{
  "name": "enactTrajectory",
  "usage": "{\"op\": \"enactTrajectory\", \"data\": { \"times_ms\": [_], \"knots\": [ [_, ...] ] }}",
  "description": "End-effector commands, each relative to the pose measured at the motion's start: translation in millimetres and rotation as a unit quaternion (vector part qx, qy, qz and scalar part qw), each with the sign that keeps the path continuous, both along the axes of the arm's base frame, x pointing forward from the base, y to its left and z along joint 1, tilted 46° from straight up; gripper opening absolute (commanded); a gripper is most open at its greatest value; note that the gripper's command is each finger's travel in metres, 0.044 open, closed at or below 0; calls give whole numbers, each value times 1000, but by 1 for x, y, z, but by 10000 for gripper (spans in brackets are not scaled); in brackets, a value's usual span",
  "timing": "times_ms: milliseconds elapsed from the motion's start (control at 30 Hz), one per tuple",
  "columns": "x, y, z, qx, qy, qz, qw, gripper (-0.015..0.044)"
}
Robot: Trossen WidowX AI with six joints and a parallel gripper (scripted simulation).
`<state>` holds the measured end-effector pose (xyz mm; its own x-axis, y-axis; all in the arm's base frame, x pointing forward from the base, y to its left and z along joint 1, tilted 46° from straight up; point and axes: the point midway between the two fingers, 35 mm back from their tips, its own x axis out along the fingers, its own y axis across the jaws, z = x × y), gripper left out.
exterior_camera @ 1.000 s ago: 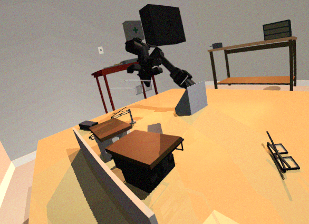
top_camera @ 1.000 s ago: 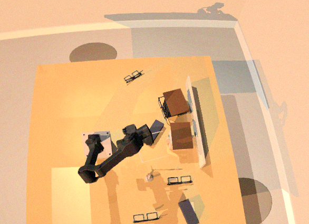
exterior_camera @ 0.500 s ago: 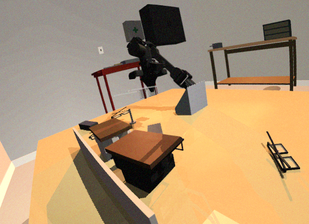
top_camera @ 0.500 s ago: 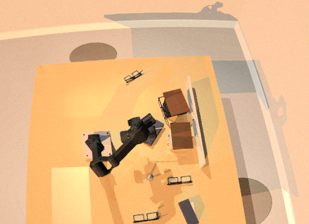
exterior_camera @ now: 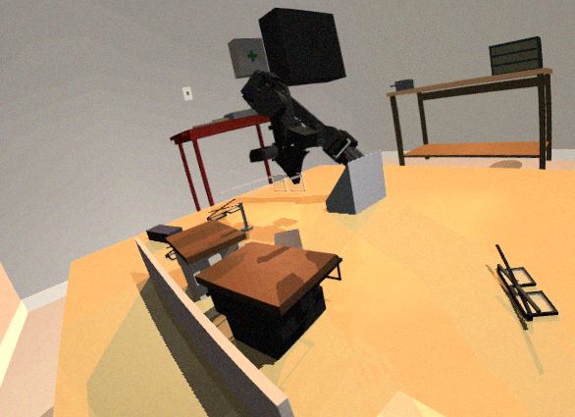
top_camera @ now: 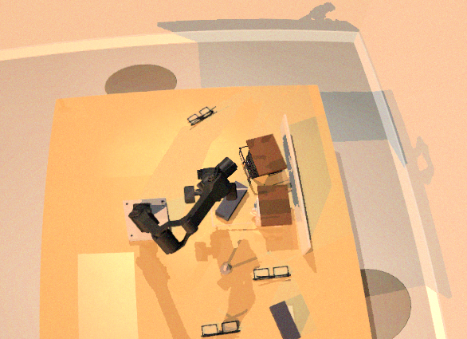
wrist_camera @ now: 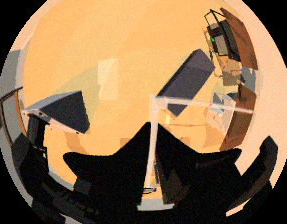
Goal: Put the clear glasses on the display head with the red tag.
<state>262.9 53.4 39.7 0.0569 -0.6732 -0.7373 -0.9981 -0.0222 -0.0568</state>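
My gripper (exterior_camera: 295,180) (wrist_camera: 151,125) points down, shut on the clear glasses (exterior_camera: 280,183) (wrist_camera: 204,104). One lens rim runs between the fingertips in the wrist view, and a temple reaches toward the heads. The glasses hang in front of the pale display head (top_camera: 256,209) (exterior_camera: 195,273) (wrist_camera: 222,114), apart from it. That head's face shows small reddish and blue marks; I cannot make out a tag clearly. The other head (exterior_camera: 275,324) is black, with a green mark and black glasses (top_camera: 241,156) (exterior_camera: 339,271) on it. Brown tops hide much of both heads.
A dark case (top_camera: 234,205) (wrist_camera: 186,82) lies beneath the arm, before the heads. A panel (top_camera: 296,183) (exterior_camera: 211,338) stands behind them. A small round-based stand (top_camera: 225,268), black glasses (top_camera: 272,278) (top_camera: 220,334) and another dark case (top_camera: 284,320) are to the side. Further glasses (exterior_camera: 524,306) lie opposite.
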Motion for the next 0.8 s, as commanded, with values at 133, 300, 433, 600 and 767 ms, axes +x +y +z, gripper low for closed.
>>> {"op": "enactTrajectory", "data": {
  "times_ms": [133,300,433,600,767],
  "knots": [
    [0,4,-28,-26,0,-26,999,0],
    [0,0,-32,-34,0,-28,999,0],
    [0,-3,-34,-38,0,-28,999,0],
    [0,-5,-37,-39,0,-28,999,0],
    [1,-8,-40,-39,0,-28,999,0]
  ]
}}
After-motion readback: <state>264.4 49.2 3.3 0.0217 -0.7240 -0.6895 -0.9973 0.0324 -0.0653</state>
